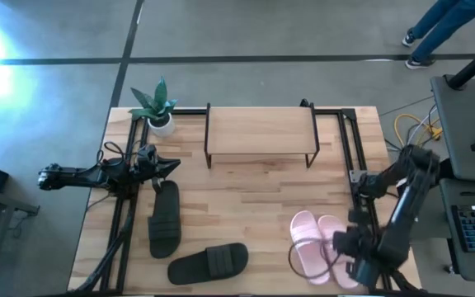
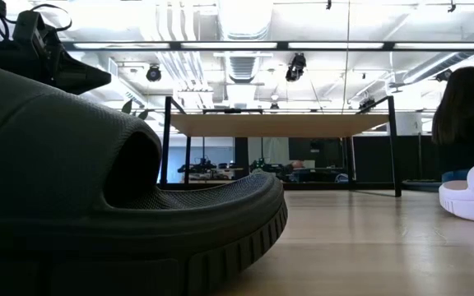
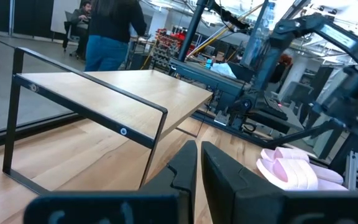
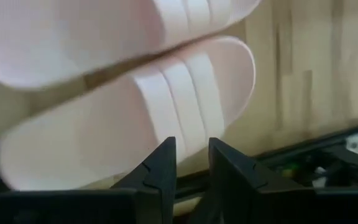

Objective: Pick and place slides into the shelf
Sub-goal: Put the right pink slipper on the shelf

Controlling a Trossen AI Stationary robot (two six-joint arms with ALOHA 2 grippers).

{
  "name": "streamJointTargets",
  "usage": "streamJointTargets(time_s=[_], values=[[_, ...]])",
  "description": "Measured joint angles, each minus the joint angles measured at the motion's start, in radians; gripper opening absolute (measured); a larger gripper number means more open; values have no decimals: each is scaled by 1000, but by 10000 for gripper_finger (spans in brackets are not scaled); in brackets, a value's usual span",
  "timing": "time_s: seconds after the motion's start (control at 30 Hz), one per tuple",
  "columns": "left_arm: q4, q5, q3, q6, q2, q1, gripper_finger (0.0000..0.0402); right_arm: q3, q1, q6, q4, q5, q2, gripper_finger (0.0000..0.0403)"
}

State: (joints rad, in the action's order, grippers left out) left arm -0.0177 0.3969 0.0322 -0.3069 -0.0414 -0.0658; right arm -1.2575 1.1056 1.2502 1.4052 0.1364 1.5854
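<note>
My right gripper (image 1: 355, 247) hangs over the two pale pink foam slides (image 1: 318, 244), which lie side by side near the tabletop's front right corner. Its fingers (image 4: 160, 168) stand close together with only a narrow gap and grip nothing. In my judgement this aims it at the nearer pink slide's strap.

My left gripper (image 1: 170, 167) waits near the left edge, fingers pressed nearly together, empty, pointing toward the small shelf with a light wooden board and thin black metal legs (image 1: 261, 132).

The shelf stands at the centre of the rear edge, with nothing on its top. The two dark olive-black slides (image 1: 165, 219) lie at front left, one touching the other's toe region or nearly so; I cannot tell. Open tabletop between the slides and the shelf leaves a free carrying path.
</note>
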Motion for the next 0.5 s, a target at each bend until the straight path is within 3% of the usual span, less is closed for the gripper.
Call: streamJointTargets(time_s=[0.2,0.5], values=[[0,0,0,0,0,0,8,-65,84,36,13,14,186,113],[0,0,0,0,0,0,8,-113,94,120,96,24,358,219]])
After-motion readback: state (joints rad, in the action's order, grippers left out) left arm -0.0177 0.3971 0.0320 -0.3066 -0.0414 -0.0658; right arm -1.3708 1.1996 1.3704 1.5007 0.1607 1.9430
